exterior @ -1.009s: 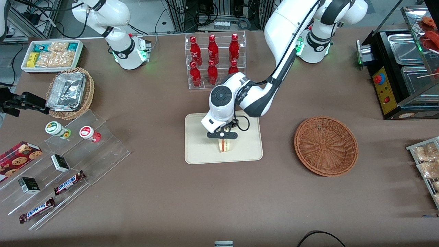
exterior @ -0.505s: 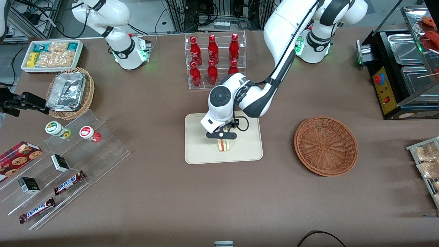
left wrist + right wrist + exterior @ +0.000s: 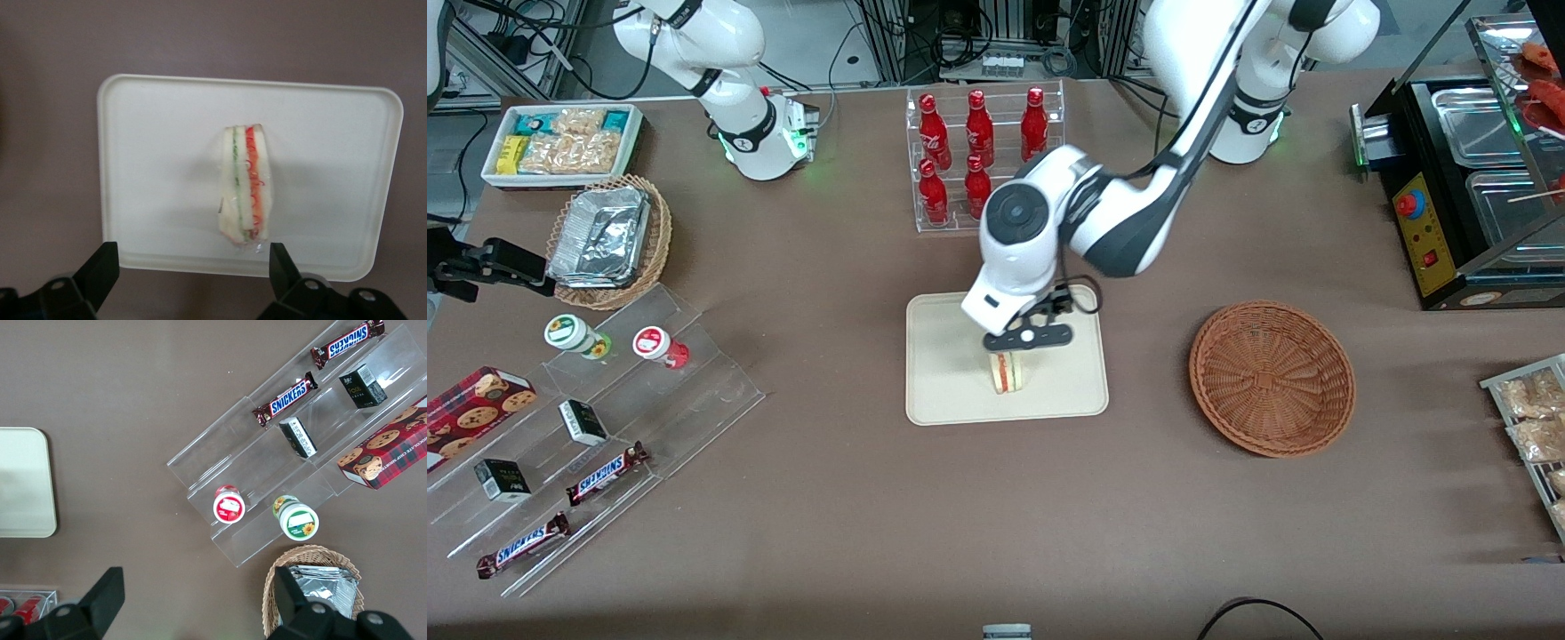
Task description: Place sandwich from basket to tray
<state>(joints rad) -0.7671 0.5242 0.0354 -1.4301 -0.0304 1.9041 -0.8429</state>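
Note:
The sandwich [image 3: 1009, 372], a pale bread wedge with orange-red and green filling layers, lies on the cream-beige tray [image 3: 947, 391] in the middle of the table. In the left wrist view it rests on the tray [image 3: 153, 140] with its cut edge [image 3: 245, 183] facing the camera. My left gripper [image 3: 1025, 339] hangs above the sandwich, open and empty, its fingers [image 3: 100, 270] spread wide and clear of the bread. The round reddish-brown wicker basket [image 3: 1272, 378] sits empty toward the working arm's end of the table.
A clear rack of red bottles [image 3: 983, 156] stands farther from the front camera than the tray. A tan wicker basket with foil containers [image 3: 609, 240], a white bin of snacks [image 3: 560, 142] and clear shelves with candy bars [image 3: 596, 427] lie toward the parked arm's end.
My gripper has let go of the sandwich and risen above it; the sandwich stays on the tray. The arm's wrist has lifted and shifted slightly toward the working arm's end.

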